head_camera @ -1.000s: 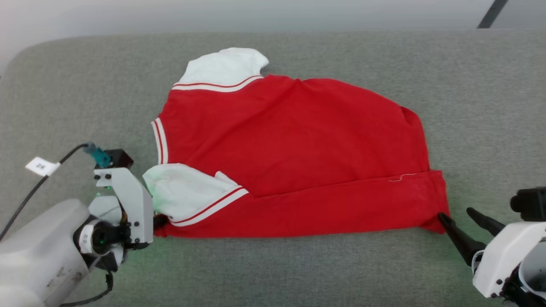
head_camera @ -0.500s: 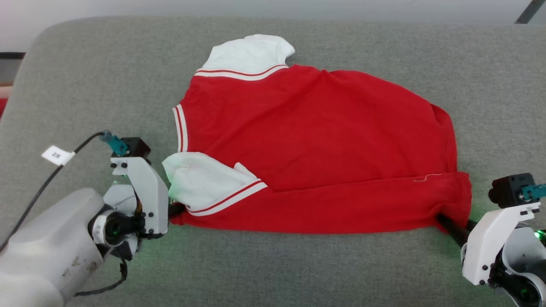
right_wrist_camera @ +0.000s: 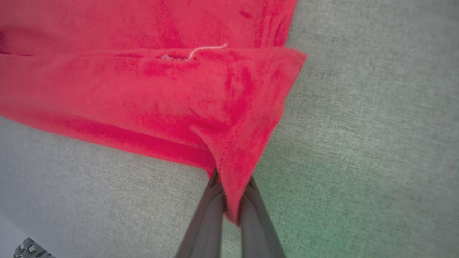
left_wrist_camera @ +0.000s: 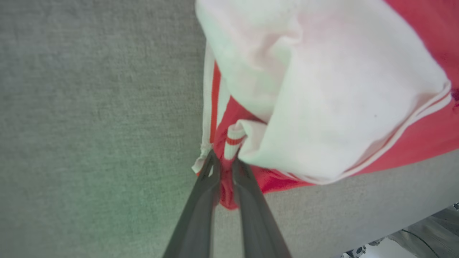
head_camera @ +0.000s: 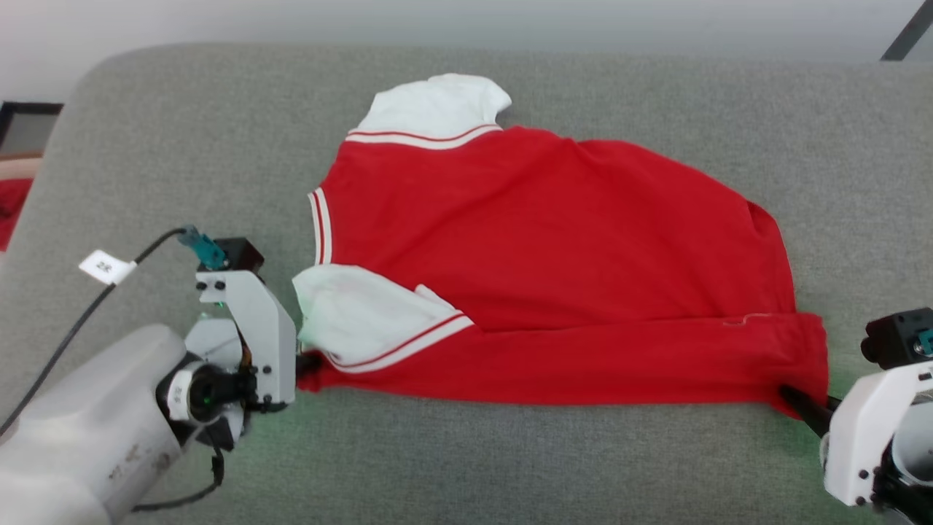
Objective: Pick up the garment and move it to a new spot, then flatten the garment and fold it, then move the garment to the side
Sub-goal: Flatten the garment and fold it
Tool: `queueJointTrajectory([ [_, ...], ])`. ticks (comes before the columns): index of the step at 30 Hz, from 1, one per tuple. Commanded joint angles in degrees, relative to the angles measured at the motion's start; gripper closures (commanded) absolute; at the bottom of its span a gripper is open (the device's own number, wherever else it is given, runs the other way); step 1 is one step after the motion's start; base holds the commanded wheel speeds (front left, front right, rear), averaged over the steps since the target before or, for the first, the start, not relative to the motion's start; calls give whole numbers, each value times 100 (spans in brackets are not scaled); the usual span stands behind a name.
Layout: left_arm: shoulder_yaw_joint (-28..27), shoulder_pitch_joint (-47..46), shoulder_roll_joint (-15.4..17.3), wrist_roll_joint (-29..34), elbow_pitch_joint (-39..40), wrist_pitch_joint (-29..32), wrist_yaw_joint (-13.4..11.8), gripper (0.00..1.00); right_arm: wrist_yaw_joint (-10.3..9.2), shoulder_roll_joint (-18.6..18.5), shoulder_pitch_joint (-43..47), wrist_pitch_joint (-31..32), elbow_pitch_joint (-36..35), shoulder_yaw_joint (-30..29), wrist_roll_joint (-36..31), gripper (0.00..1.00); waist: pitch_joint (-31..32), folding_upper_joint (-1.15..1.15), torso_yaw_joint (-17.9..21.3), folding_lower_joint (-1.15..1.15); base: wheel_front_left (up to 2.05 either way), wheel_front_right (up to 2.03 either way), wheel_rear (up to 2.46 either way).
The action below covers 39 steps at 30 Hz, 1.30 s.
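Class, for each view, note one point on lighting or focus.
Head view: green glow on the grey surface by the left gripper and right gripper. Left wrist view: the white sleeve looks washed out and soft. Right wrist view: weave of the garment fairly crisp, fingers blurred, green cast lower right.

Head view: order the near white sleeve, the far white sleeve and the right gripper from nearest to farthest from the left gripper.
1. Near white sleeve, beside the left gripper.
2. Far white sleeve, at the far side of the shirt.
3. Right gripper, at the hem corner.
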<state>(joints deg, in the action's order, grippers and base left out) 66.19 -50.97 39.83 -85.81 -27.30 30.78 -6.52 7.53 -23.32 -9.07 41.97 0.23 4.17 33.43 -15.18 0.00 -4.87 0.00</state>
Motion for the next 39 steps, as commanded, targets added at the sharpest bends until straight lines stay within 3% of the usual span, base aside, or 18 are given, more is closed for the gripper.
queueJointTrajectory([
  [1, 51, 163, 11, -43, 65, 68, -60, 100, -8, -75, 103, 44, -35, -73, 9, 100, 97, 0, -35, 0, 0, 0, 0],
  [10, 94, 241, 470, -40, 994, 329, -612, 100, -8, -163, 567, 365, -544, -310, 64, 100, 400, 0, -147, 0, 0, 0, 0],
  [18, 151, 509, 796, -99, 1792, 362, -1023, 100, -8, -23, 1034, 738, -969, -492, 90, 100, 521, 0, -188, 0, 0, 0, 0],
  [28, 201, 948, 727, -267, 1816, 201, -1038, 100, -7, 246, 1218, 784, -899, -355, 9, 100, 439, 0, -84, 0, 0, 0, 0],
  [39, 302, 1219, 648, -327, 1677, 224, -1006, 100, -7, 198, 1306, 782, -739, -228, 108, 100, 401, 0, -56, 0, 0, 0, 0],
])
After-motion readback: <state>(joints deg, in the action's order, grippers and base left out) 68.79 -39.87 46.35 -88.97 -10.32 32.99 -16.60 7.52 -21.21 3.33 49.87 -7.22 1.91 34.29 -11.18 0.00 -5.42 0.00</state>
